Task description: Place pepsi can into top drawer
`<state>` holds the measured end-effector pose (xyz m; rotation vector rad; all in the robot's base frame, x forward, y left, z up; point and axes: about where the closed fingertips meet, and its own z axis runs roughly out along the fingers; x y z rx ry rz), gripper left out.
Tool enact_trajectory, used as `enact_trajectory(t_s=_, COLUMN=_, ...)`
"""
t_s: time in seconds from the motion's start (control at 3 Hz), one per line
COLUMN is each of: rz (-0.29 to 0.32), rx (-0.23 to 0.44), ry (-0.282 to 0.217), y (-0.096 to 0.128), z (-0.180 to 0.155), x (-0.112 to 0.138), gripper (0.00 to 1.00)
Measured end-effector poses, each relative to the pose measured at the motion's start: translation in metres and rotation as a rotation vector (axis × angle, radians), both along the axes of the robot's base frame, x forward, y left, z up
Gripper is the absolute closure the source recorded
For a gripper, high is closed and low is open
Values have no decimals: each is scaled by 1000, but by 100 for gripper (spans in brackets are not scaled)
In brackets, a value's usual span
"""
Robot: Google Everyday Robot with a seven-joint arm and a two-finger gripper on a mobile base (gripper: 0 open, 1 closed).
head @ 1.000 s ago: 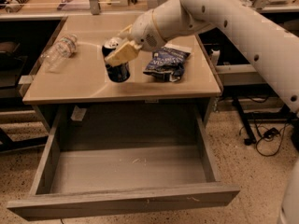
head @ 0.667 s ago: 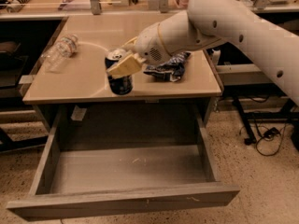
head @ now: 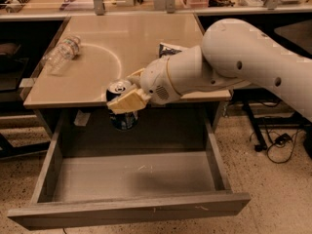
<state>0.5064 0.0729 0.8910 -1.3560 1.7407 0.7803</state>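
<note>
The gripper [head: 126, 97] is clasping the pepsi can [head: 124, 122] upright just past the table's [head: 146, 38] front edge, hanging over the open top drawer [head: 136, 179] (a water bottle [head: 61, 55] is lying at ten o'clock from the can).

A clear bottle [head: 61, 54] lay on its side near the left edge of the table [head: 146, 33]. A pale arc [head: 116, 57] curved across the tabletop beside it. A snack bag [head: 167, 48] showed partly, farther right. Black cables [head: 274, 141] trailed over the speckled floor [head: 273, 189]. The gripper [head: 122, 99] hung just off the table's front edge.
</note>
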Motion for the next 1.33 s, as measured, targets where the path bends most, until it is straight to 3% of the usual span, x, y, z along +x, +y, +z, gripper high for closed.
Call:
enact_trajectory(t_s=0.33, rz=0, rx=0, ry=0, y=0, z=0, x=0, gripper=100)
enact_trajectory(t_s=0.67, rz=-47, rx=14, ry=42, y=4, z=-23, x=-17, gripper=100)
enact_trajectory(t_s=1.0, rz=-131, rx=31, ry=101, y=10, z=-70, x=-36, gripper=100)
enact_trajectory(t_s=1.33, rz=-191, rx=29, ry=135, y=11, z=-112, x=-39, gripper=100)
